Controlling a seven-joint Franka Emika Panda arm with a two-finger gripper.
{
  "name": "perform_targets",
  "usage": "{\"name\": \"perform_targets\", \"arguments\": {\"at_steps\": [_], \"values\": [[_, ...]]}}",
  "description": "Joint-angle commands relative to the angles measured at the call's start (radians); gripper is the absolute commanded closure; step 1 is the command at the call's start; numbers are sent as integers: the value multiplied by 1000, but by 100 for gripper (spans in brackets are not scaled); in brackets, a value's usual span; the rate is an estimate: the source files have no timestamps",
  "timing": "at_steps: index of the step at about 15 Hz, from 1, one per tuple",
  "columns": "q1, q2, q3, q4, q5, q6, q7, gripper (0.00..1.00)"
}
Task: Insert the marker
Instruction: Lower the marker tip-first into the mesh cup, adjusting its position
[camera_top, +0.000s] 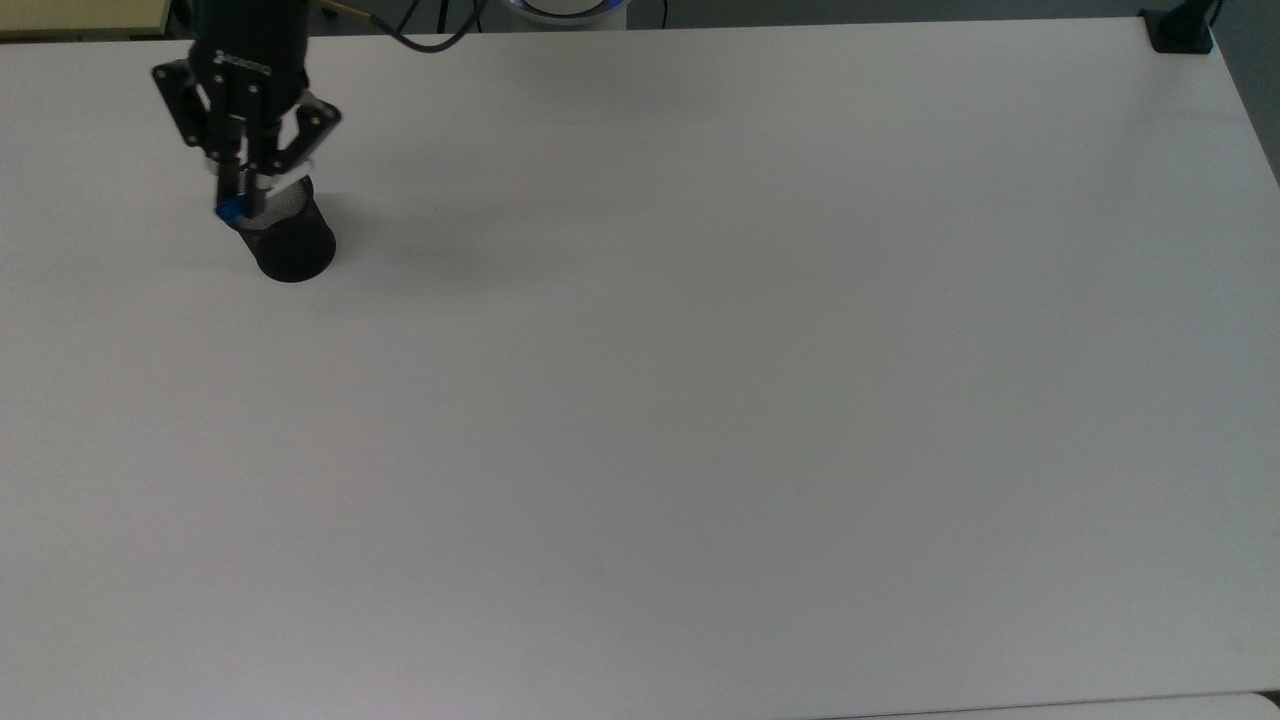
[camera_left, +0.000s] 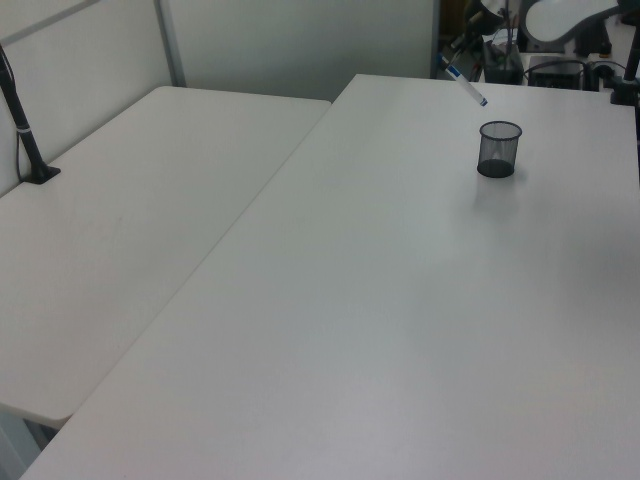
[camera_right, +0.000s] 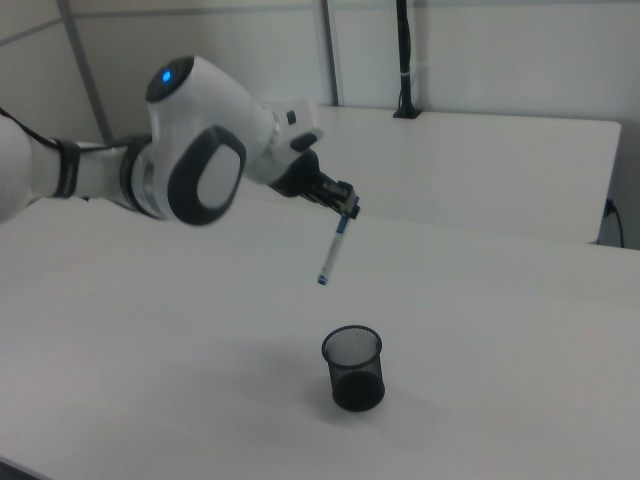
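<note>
Hovering above the mesh cup (camera_right: 353, 367) | pincer (camera_right: 347, 207) clamped on the marker (camera_right: 333, 250) at its upper end, barrel hanging tilted in the air | grasp and carry look done | left: lower it into the cup on the table (camera_right: 520, 330), let go

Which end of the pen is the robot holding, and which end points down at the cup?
The fingers pinch the marker's upper end. Its lower blue-tipped end hangs free, tilted, in the air above the black mesh cup.
</note>
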Motion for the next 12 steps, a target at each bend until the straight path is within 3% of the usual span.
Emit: {"name": "perform_targets", "arguments": {"at_steps": [1, 3, 12], "values": [[-61, -38, -12, -175, -16, 269, -142, 100], [-62, -40, -43, -214, -16, 292, -219, 100], [-60, -12, -55, -278, -16, 298, -293, 100]]}}
